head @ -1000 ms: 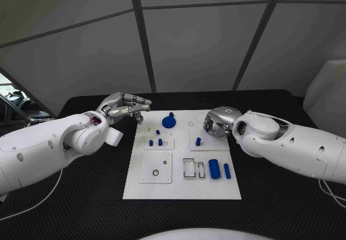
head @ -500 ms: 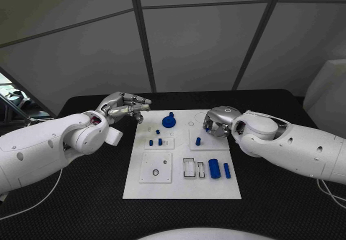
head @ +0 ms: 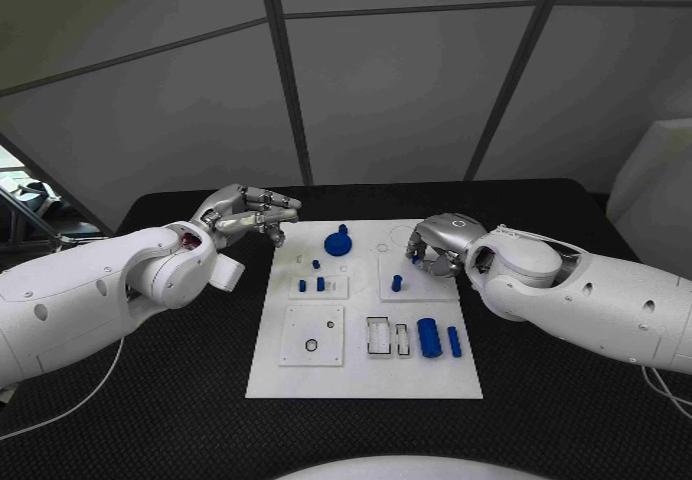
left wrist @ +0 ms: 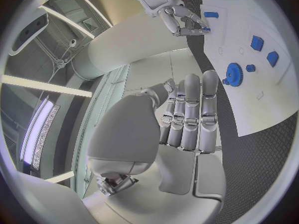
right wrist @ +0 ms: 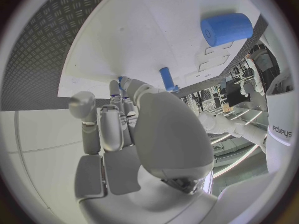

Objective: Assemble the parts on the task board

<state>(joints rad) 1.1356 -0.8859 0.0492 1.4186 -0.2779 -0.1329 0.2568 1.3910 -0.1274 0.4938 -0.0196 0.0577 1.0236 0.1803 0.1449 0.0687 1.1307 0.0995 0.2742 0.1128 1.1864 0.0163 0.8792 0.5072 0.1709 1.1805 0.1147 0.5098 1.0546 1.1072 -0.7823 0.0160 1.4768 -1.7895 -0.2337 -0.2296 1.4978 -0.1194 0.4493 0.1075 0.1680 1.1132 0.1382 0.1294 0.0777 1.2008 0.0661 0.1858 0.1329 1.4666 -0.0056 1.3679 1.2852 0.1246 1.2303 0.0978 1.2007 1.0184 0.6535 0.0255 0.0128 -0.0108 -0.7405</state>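
Parts lie on the task board; right hand fingers pinch a blue part, left hand fingers curled empty

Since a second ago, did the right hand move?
Barely. In the head view the right hand stays over the board's far right part, by the same blue peg; only the forearm behind it has shifted slightly.

Black table, textured mat surface. Grey wall panels with dark seams, 12 o'clock. White object, 3 o'clock.
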